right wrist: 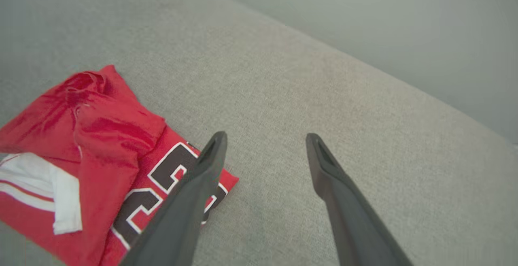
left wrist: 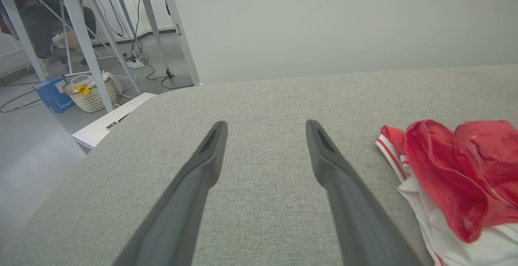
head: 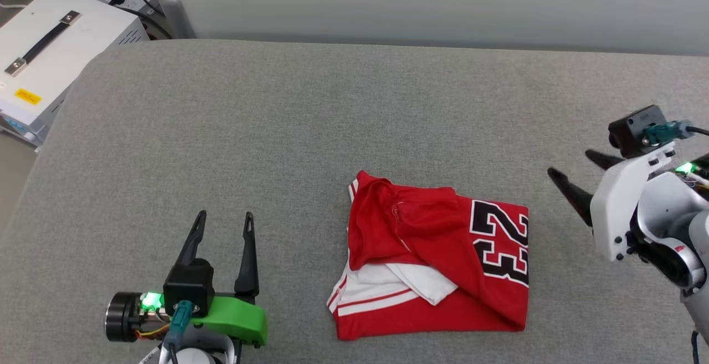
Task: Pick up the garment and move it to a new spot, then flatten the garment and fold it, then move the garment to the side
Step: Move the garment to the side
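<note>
The red T-shirt (head: 437,264) sits in a loose, lumpy fold on the grey padded surface (head: 277,131), between the two arms and toward the near edge, with the "23" showing on its right side. My worry is that the layers aren't lined up and a white sleeve (head: 421,281) pokes out. If a gripper pinches just the top flap, I'd guess the whole fold peels open or drags crooked when it gets moved aside.

The left gripper (head: 224,214) sits low at the left, well clear of the shirt, fingers pointing away from the robot, spread with nothing between them. The right gripper (head: 570,163) hangs off to the right, fingers aimed toward the shirt, also spread and empty, not touching it.
</note>
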Controlling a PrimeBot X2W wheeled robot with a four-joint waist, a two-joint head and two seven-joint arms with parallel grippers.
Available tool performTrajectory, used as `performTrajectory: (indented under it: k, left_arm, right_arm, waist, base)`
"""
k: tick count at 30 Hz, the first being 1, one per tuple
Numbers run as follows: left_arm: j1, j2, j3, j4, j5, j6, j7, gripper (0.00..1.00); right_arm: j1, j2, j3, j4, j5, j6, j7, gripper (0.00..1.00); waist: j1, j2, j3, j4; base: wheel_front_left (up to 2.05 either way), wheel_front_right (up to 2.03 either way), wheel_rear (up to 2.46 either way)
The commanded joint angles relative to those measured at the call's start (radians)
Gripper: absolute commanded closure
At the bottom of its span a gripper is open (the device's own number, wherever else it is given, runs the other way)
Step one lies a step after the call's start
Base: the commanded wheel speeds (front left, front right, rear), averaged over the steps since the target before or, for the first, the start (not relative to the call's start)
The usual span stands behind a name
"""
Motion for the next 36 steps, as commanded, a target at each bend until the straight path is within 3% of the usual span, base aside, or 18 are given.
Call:
performTrajectory:
  k: [1, 5, 9, 21, 26, 29, 36]
  left_arm:
    - [-0.019, -0.006, 0.000, -0.001, 0.004, -0.005, -0.006, 0.00]
    - [-0.030, -0.012, -0.004, 0.000, 0.004, -0.009, -0.006, 0.00]
    - [-0.047, -0.017, -0.011, 0.001, 0.005, -0.016, -0.006, 0.00]
    - [-0.104, -0.027, -0.032, 0.015, 0.011, -0.036, -0.006, 0.00]
    - [-0.115, -0.032, -0.036, 0.024, 0.010, -0.036, -0.006, 0.00]
    - [-0.113, -0.035, -0.034, 0.028, 0.008, -0.034, -0.006, 0.00]
    - [-0.096, -0.037, -0.028, 0.042, 0.008, -0.031, -0.006, 0.00]
  right_arm:
    - [0.003, -0.015, 0.017, 0.008, 0.053, -0.001, 0.065, 0.00]
    - [0.037, -0.019, 0.001, 0.024, 0.225, -0.001, 0.223, 0.00]
    - [0.073, -0.017, -0.007, 0.037, 0.315, -0.001, 0.310, 0.00]
    - [0.099, 0.076, 0.041, 0.146, 0.377, -0.001, 0.287, 0.00]
    - [0.119, 0.082, 0.085, 0.189, 0.371, -0.001, 0.251, 0.00]
    - [0.122, 0.077, 0.098, 0.199, 0.381, -0.001, 0.223, 1.00]
    - [0.085, 0.035, 0.124, 0.151, 0.382, -0.001, 0.132, 1.00]
  waist:
    - [0.0000, 0.0057, 0.011, 0.004]
    - [0.0000, 0.0057, 0.032, 0.013]
    - [0.0000, 0.0057, 0.060, 0.029]
    - [0.0000, 0.0057, 0.139, 0.096]
    - [0.0000, 0.0057, 0.149, 0.118]
    - [0.0000, 0.0057, 0.146, 0.123]
    - [0.0000, 0.0057, 0.103, 0.107]
  base:
    - [0.00, 0.00, 0.00]
    - [0.00, 0.00, 0.00]
    - [0.00, 0.00, 0.00]
    - [0.00, 0.00, 0.00]
    - [0.00, 0.00, 0.00]
    - [0.00, 0.00, 0.00]
    - [0.00, 0.00, 0.00]
